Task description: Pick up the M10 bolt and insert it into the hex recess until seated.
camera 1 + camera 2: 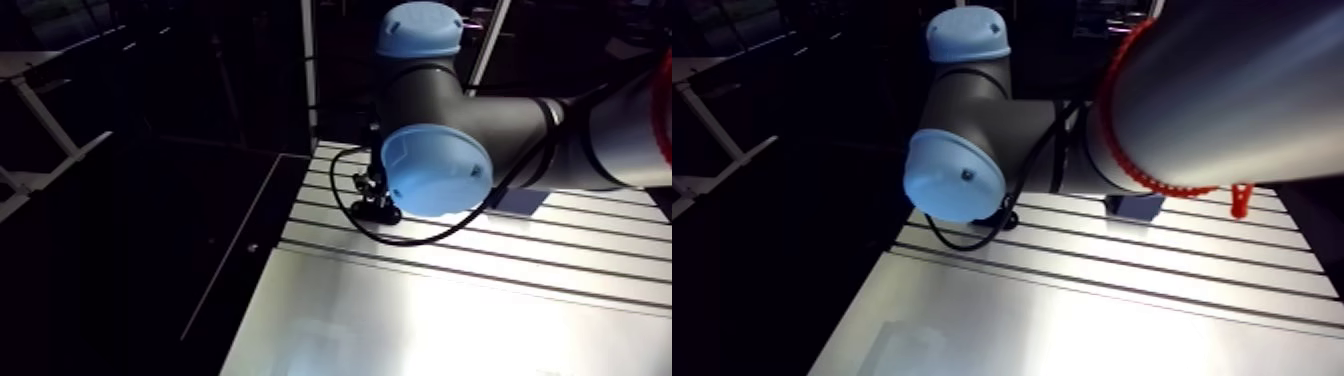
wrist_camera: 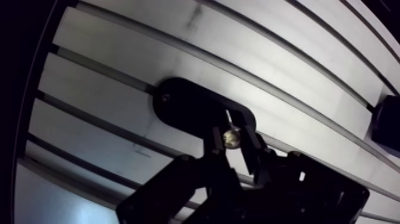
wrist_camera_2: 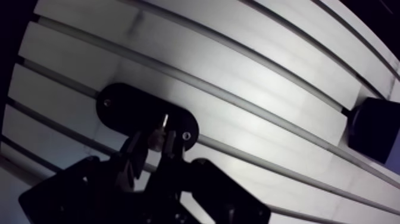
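Slotted alu table (image 3: 250, 77), dark block (image 3: 372, 130), poss. a small box, sitting on it over a slot

The table (image 2: 119, 53) is pale silver-grey, striped by dark parallel slots. On it the oval plate (image 2: 184, 107) is matte black. Over the plate, the bolt (image 2: 231, 138) shows a dull brassy-silver head inside the black gripper (image 2: 232, 142). Well apart from the plate, a block (image 3: 372, 128) is near-black. The arm's joint caps (image 1: 435, 170) are light blue.

Arm cam looks down over the desk (image 1: 450, 320) from the upper link, fairly far; wrist cam hovers close above the same slots.
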Controlling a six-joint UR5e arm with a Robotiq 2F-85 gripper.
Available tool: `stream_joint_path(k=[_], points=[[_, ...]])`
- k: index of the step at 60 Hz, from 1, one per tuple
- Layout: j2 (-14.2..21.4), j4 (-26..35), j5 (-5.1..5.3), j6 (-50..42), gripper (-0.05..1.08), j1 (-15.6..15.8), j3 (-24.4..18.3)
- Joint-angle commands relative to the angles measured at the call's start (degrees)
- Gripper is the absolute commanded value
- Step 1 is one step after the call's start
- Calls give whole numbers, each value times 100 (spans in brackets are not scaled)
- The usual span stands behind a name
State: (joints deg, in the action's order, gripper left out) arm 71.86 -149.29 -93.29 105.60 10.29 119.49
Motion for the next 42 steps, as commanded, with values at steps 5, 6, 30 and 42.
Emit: stream_joint_path(k=[5, 6, 30, 42], points=[[-1, 0, 0, 0, 69, 0, 0], [6, 0, 0, 0, 69, 0, 0], [57, 0, 8, 0, 76, 0, 0], [219, 25, -15, 9, 78, 0, -33]])
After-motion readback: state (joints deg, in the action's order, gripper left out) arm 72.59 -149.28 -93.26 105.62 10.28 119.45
